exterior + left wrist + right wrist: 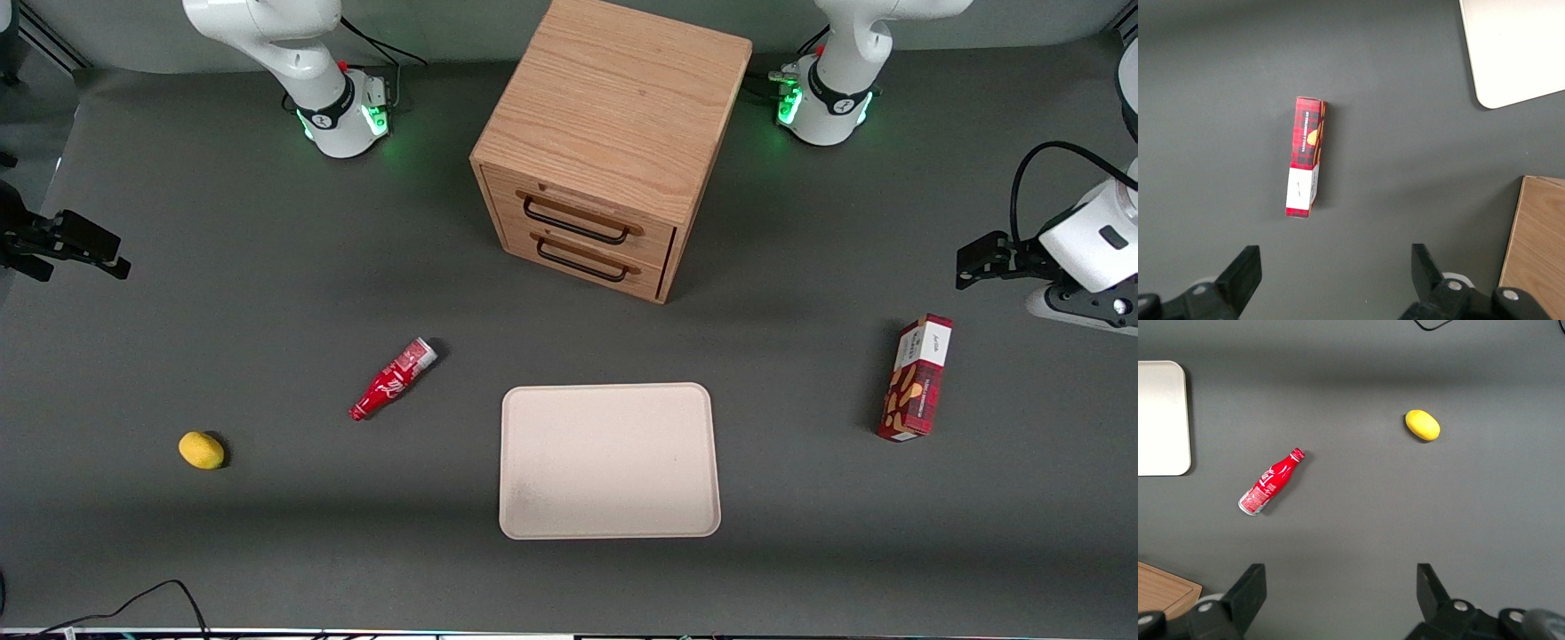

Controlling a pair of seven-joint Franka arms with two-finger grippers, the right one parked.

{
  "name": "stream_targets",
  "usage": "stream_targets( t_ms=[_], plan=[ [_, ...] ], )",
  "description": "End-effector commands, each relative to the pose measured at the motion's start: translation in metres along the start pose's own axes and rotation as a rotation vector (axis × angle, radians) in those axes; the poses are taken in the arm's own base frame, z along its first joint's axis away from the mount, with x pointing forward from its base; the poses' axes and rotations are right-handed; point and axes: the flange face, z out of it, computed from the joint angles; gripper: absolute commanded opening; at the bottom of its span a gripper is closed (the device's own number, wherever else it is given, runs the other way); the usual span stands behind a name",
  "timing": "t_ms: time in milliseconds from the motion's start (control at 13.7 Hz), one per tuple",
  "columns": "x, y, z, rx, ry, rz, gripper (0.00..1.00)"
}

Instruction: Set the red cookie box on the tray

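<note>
Step in hand, by judgement: reaching for the red cookie box (917,378), not yet touched. Gripper (976,261) up off the table at the working arm's end, farther from the front camera than the box and apart from it, fingers (1239,275) spread wide with nothing between. Box on the bare dark table (267,293), resting on a long narrow edge, white end panel pointing away from the front camera, well apart from the tray (610,460) toward the working arm's end. To do this well, probably: brought down over the box's middle, fingers across the narrow width rather than along the length, low enough to clasp the two broad faces, squeezed gently since a thin carton would likely dent; a grip near one end could let it swing. Tray flat, cream, nothing on it, nearer the front camera than the wooden drawer cabinet (613,142). Both cabinet drawers (582,233) shut, contents hidden. Red soda bottle (393,379) and a yellow lemon-like fruit (202,450) on the table toward the parked arm's end.
</note>
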Motion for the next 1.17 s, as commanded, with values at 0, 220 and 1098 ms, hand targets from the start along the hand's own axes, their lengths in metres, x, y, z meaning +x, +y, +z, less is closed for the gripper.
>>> stream_targets(
  t_ms=[0, 220, 1098],
  plan=[
    [0.005, -0.004, 0.001, 0.003, -0.029, 0.006, 1.0],
    [0.006, -0.007, -0.002, 0.0, -0.022, -0.008, 1.0],
    [0.003, -0.097, 0.166, -0.03, -0.109, 0.146, 1.0]
  ],
)
